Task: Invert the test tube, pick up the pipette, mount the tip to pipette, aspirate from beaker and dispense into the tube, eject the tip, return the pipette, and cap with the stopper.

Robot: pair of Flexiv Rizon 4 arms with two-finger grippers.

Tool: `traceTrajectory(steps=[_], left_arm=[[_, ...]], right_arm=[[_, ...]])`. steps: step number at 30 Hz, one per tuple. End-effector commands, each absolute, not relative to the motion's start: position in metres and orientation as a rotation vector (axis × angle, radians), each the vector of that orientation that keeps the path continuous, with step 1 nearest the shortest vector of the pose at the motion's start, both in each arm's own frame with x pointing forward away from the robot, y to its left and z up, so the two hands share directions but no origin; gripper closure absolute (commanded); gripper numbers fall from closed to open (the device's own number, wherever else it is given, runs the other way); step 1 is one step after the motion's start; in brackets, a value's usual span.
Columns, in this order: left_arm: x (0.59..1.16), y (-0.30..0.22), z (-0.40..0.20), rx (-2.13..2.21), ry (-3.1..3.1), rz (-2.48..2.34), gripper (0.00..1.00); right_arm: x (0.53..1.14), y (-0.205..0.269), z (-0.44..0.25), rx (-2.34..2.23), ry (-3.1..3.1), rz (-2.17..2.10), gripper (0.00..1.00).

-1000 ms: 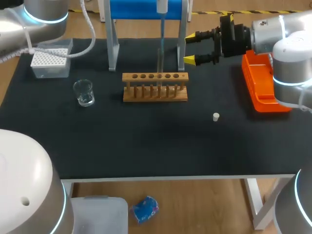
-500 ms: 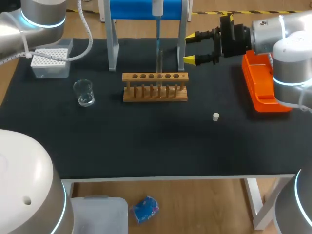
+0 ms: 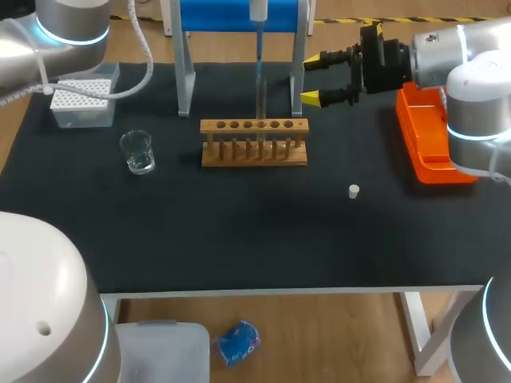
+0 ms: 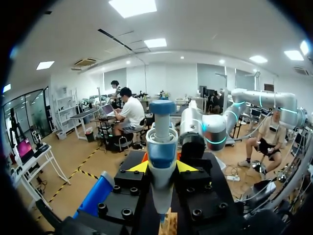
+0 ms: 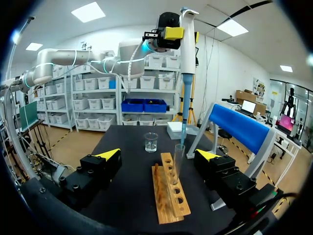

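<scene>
My left gripper is shut on the blue-and-white pipette, held upright over the rack. In the head view the pipette hangs with its thin tip reaching down to the mouth of the clear test tube. The tube stands in the wooden rack. My right gripper stands open to the right of the tube, with nothing between its fingers. From the right wrist view, this gripper faces the rack, the tube and the pipette. A glass beaker sits at the left. A white stopper lies on the mat.
A white tip box stands at the back left. An orange tray lies at the right edge under my right arm. A blue stand with grey legs rises behind the rack.
The pipette and my left arm shifted slightly to the left above the tube. My right arm has kept still.
</scene>
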State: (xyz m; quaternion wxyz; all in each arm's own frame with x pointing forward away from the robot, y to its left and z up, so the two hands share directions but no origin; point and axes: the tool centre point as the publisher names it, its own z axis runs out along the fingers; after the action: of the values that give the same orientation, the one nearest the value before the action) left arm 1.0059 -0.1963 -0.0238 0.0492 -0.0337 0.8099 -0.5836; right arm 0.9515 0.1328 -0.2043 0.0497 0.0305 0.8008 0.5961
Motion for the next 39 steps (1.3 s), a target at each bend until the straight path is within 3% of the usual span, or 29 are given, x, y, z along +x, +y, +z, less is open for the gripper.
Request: traceTrajectory(steps=[1,39], left_arm=[[1.006,-0.197,-0.024,-0.093,2.455,-1.791,1.00],[0.998,-0.198,-0.031,-0.107,2.497,-1.740,1.00]], right_arm=[[0.952,0.133,-0.205,0.093,2.438,1.816,0.00],[0.952,0.133,-0.205,0.093,2.438,1.816,0.00]])
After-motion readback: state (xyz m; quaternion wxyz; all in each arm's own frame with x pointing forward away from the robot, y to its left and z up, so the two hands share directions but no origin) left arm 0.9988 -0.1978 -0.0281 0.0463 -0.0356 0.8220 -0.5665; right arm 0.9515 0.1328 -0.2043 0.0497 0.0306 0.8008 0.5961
